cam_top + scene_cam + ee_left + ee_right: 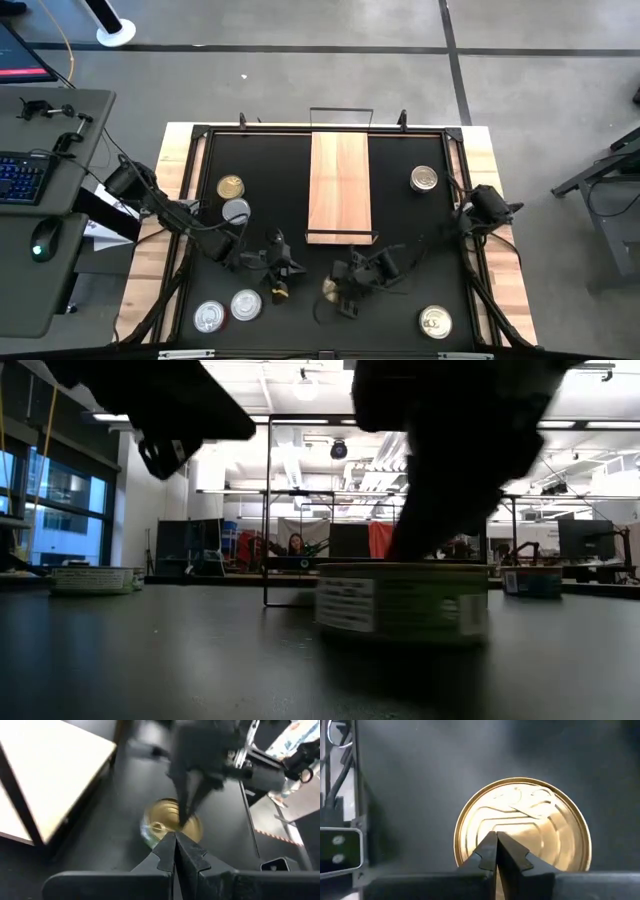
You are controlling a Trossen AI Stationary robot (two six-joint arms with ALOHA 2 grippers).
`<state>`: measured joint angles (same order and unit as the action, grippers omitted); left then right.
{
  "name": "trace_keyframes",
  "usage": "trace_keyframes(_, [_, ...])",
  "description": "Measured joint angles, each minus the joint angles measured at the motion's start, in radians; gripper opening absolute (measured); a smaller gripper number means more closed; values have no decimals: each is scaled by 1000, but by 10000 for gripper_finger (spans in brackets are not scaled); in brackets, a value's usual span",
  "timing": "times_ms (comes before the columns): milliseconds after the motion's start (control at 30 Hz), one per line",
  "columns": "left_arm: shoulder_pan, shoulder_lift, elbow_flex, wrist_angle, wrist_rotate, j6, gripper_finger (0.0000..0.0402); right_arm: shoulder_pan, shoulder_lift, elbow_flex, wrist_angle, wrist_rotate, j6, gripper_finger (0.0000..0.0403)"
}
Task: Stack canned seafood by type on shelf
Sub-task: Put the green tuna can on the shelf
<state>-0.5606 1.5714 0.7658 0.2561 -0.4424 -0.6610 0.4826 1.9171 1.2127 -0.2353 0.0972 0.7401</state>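
A gold-lidded can (pixel 329 290) sits flat on the black table, near of the light-wood shelf (pixel 340 185). My right gripper (pixel 345 292) is shut and stands right over this can (pixel 520 825), fingers slanting down at its lid. My left gripper (pixel 282 276) is also shut. It hovers just left of the same can (pixel 172 822) and points toward it. In the low view the can (pixel 400 605) stands in front, with the right gripper dark above it. My right gripper has its shut fingertips (pixel 187 817) at the gold lid (pixel 540 815), near its middle, coming slanting from above. I cannot tell whether they touch the lid or hover just over it. The can lies flat on the table.
Another gold can (pixel 230 187) and a silver one (pixel 236 210) sit left of the shelf. A silver can (pixel 424 179) is to its right. Two silver cans (pixel 209 317) (pixel 246 305) lie near-left and one (pixel 435 322) near-right. The shelf's wire rail (pixel 268 550) stands behind.
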Motion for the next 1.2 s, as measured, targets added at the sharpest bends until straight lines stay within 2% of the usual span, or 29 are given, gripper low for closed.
trace_keyframes(200, [-4, 57, 0, 58, 34, 5, 0, 47, -139, 0, -154, -11, -13, 0])
trace_keyframes(333, [-2, 156, 1, 191, 42, 101, 0, 104, -167, -2, -245, 14, 35, 0])
trace_keyframes(400, [13, 222, 3, 274, 69, 159, 0, 121, -151, -2, -278, 14, 89, 0])
trace_keyframes(500, [36, 286, 24, 298, 87, 202, 0, 128, -104, -3, -278, 27, 147, 0])
trace_keyframes(667, [55, 319, 58, 335, 84, 310, 0, 107, -42, -2, -244, 47, 206, 0])
trace_keyframes(900, [88, 343, 56, 335, 173, 456, 0, 91, -11, -2, -269, 53, 202, 0])
trace_keyframes(1200, [101, 371, 62, 332, 216, 457, 0, 49, 21, -1, -240, 59, 176, 0])
